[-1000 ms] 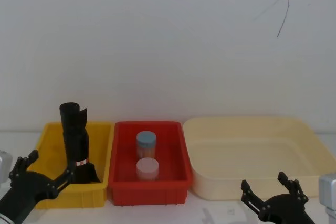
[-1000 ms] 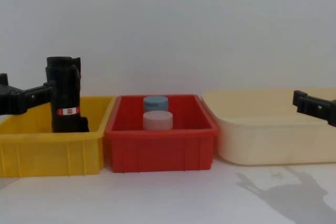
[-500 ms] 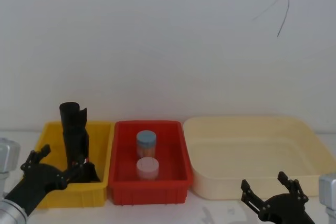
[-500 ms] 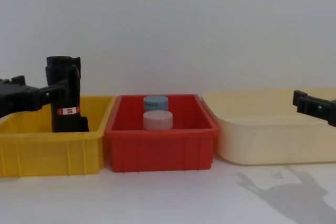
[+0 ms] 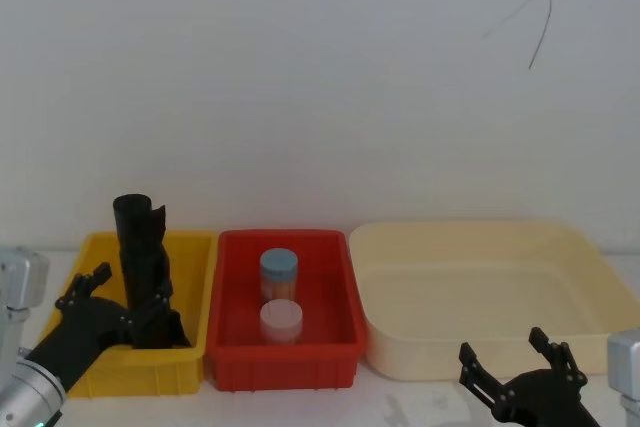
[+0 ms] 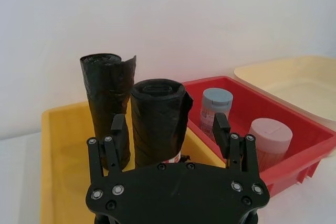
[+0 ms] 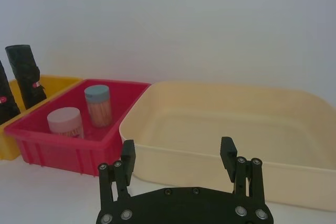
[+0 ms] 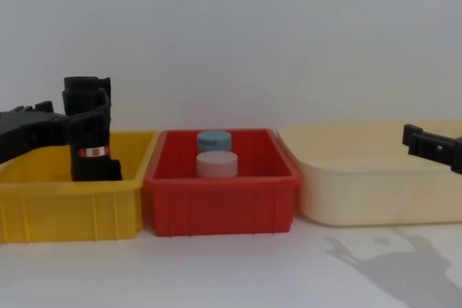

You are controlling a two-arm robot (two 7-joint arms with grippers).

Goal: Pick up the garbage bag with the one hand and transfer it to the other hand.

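Garbage bag (image 6: 156, 113): a black roll standing upright in the yellow bin (image 8: 72, 210), in the half nearer the red bin (image 8: 220, 207). A red-and-white band shows near its base.
Second roll (image 6: 105, 93): black with a ragged top, upright in the same bin, just beside and behind the garbage bag.
Left gripper (image 6: 169, 123): reaches into the yellow bin with its fingers spread, one on each side of the garbage bag. A gap shows on the red-bin side; contact on the other side cannot be told.
Right gripper (image 7: 177, 147): fingers spread, holding nothing. It hangs low before the cream tray (image 8: 375, 192), well apart from the bag.
Red bin: sits between the yellow bin and the cream tray. It holds a blue-lidded jar (image 5: 279, 272) behind a pink-lidded jar (image 5: 281, 319).
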